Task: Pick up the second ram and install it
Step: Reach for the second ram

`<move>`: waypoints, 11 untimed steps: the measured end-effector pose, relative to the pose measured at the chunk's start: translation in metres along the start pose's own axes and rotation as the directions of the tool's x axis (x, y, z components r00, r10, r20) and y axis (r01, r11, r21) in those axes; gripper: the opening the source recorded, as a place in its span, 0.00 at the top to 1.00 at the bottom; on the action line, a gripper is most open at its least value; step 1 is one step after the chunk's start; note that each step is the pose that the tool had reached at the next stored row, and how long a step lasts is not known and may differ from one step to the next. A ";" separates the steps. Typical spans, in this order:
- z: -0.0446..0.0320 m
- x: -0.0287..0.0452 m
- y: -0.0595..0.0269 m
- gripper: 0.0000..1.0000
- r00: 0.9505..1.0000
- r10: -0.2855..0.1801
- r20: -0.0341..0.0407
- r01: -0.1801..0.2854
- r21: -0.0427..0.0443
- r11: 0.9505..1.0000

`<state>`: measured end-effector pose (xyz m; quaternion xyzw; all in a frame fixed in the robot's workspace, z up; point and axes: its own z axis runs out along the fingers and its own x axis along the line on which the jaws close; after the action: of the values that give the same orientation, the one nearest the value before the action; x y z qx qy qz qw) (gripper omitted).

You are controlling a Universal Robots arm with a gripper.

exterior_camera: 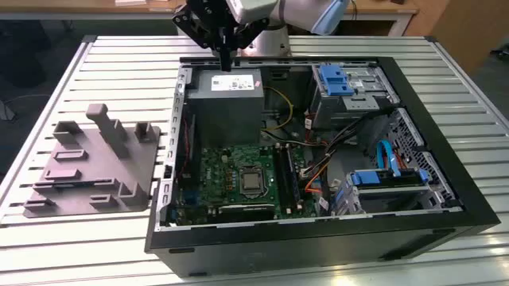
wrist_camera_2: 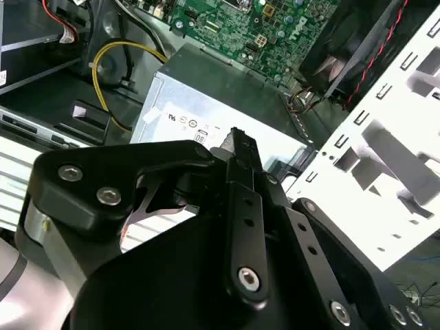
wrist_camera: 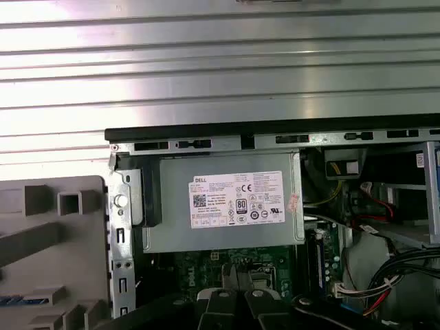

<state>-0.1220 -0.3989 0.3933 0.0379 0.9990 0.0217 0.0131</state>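
Gripper (exterior_camera: 226, 67) hangs over the far end of the open case (exterior_camera: 318, 241), just above the far edge of the power supply (exterior_camera: 230, 101) and clear of it; its fingers (wrist_camera_2: 245, 206) point straight down, drawn together into one narrow dark bar, tips meeting or all but meeting in the second wrist view; whether a thin stick is pinched between them I cannot tell. Second ram: I cannot pick it out for certain; a long dark strip (exterior_camera: 289, 177) stands on the board (exterior_camera: 226, 173) just right of the socket (exterior_camera: 250, 179), running near to far, and whether that is a seated stick or bare slots is unclear. Board lies in the near left part of the case, on the near side of the power supply; drive bays (exterior_camera: 338, 80) with blue tabs take up the right side. Grey fixture (exterior_camera: 87, 173) with posts and slots sits on the slatted table (exterior_camera: 111, 71) left of the case, well apart from the gripper; what its slots hold I cannot tell.
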 end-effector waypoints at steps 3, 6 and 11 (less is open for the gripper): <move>0.0000 0.0004 0.0000 0.89 1.000 0.000 0.000 0.000 0.000 1.000; -0.0002 0.0063 -0.0005 0.89 1.000 0.000 0.000 0.000 0.000 1.000; -0.0007 0.0287 -0.0021 0.89 1.000 0.000 0.000 0.000 0.000 1.000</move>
<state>-0.1507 -0.3989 0.3932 0.0379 0.9990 0.0217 0.0131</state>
